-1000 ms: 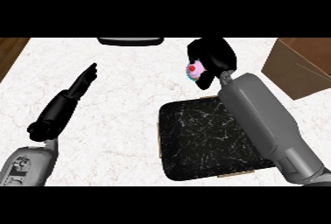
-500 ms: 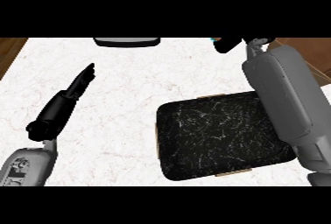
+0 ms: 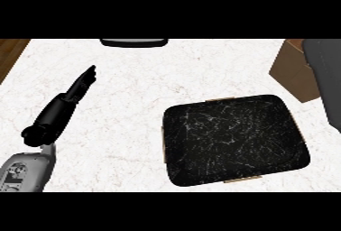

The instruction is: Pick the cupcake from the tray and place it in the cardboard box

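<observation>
tray first: dark black marbled square tray with rounded corners point(image 3: 236, 140) sits on the white marble counter top point(image 3: 166, 76), right of centre and toward the near side, thin tan edging showing at its far and near rims. tray surface is bare, cupcake not visible anywhere in view, cannot tell where it is. brown cardboard box point(image 3: 293, 70) at the far right, only part of it showing, partly covered by the grey right forearm point(image 3: 326, 76) that runs along the right edge. box sits near the tray's far right corner, not touching it. right hand itself is out of view, so its fingers cannot be told. left hand point(image 3: 80, 85), black, lies over the counter at the left, well apart from the tray, fingers straight and together, pointing toward the far side, holding nothing. its black wrist section leads back to the grey left forearm point(image 3: 26, 169) at the near left corner. dark rounded object with a grey face point(image 3: 133, 42) at the far edge of the counter, cut off by the view's top. strip of brown wood point(image 3: 10, 54) at the far left beyond the counter edge.
</observation>
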